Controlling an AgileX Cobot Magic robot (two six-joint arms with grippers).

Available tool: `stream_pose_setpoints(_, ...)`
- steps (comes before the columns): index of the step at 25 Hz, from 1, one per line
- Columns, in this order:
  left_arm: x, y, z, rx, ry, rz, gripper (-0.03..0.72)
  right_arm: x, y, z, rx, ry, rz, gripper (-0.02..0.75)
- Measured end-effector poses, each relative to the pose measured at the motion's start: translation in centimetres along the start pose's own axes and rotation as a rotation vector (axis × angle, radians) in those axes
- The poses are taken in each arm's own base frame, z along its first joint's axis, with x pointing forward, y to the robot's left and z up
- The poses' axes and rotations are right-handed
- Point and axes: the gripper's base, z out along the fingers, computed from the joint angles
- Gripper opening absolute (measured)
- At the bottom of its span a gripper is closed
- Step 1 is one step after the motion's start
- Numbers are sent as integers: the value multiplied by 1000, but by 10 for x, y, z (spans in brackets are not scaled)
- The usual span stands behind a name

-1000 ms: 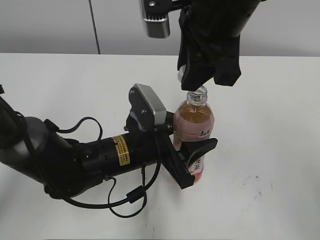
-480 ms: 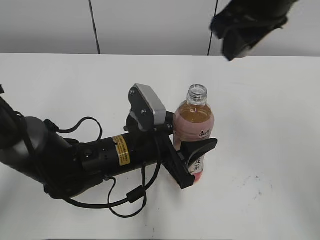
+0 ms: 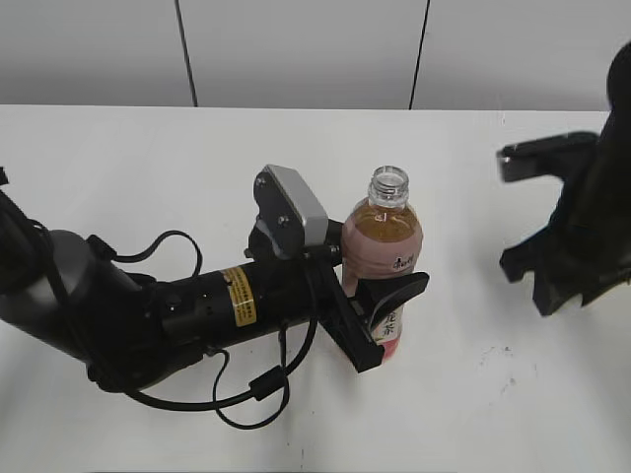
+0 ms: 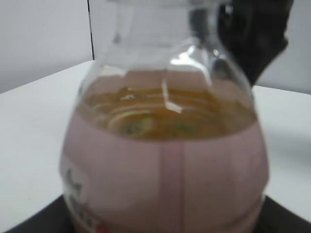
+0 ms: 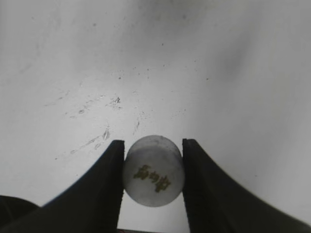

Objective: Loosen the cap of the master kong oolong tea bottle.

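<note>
The master kong oolong tea bottle [image 3: 383,236] stands upright on the white table, its neck open and capless. My left gripper [image 3: 380,310] is shut on its pink-labelled lower body; the bottle fills the left wrist view [image 4: 165,160], amber tea above the label. My right gripper [image 3: 552,286] hangs low over the table at the right, well apart from the bottle. In the right wrist view its jaws [image 5: 153,167] are shut on the small white cap [image 5: 153,177], which has a faint mark on top.
The white table [image 3: 148,158] carries scuff marks [image 3: 503,360] in front of the right arm. A black cable [image 3: 251,389] loops under the left arm. A grey panelled wall [image 3: 296,49] stands behind the table.
My right gripper has left the bottle's neck with the cap, swung right and come down low over the table. The bottle and my left gripper have not moved.
</note>
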Motion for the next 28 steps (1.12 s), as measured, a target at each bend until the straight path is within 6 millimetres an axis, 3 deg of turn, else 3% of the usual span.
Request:
stream_pose_setpoints(4,0,0,0,0,0,0,398,4,4,50,-20,36,16,272)
stream_pose_setpoints(9,0,0,0,0,0,0,398,1,9,79,-58,73,60,272)
stream_pose_setpoints(11,0,0,0,3,0,1,398,0,10,85,-71,79,65,341)
stream_pose_setpoints(14,0,-1,0,8,1,4,398,0,12,86,-89,85,53,544)
stream_pose_setpoints(15,0,-1,0,9,1,5,398,1,13,86,-97,87,55,580)
stream_pose_setpoints(18,0,-1,0,11,3,5,400,2,14,86,-106,100,44,574)
stream_pose_setpoints(21,-1,-1,-1,13,-10,4,478,3,14,83,-109,107,38,561)
stream_pose_setpoints(24,-2,-1,-1,16,-21,-8,573,3,13,71,-110,75,32,558)
stream_pose_setpoints(28,-2,-2,-1,22,-22,-16,595,4,12,51,-113,26,30,556)
